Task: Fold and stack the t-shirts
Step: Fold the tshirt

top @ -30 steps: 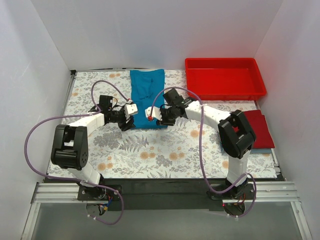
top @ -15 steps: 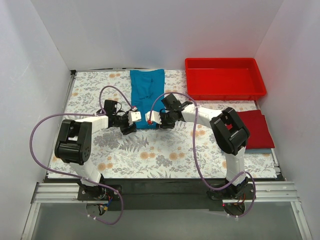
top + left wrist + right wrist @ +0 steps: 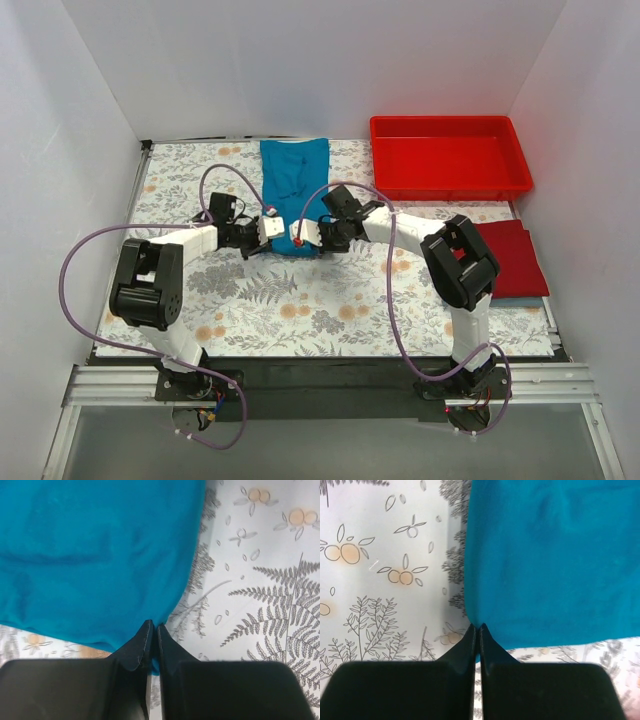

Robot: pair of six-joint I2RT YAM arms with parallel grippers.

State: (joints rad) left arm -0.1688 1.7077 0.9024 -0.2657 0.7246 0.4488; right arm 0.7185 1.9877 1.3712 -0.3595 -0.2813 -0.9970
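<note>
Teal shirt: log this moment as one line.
left gripper: shut on teal shirt, near-left corner | right gripper: shut on near-right corner | red shirt: folded, far right

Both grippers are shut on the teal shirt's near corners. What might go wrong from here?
The left gripper and right gripper each hold only the corner tip of the teal t-shirt, so one might slip free when lifted. Its far end looks wrinkled, so the fold may land uneven.
</note>
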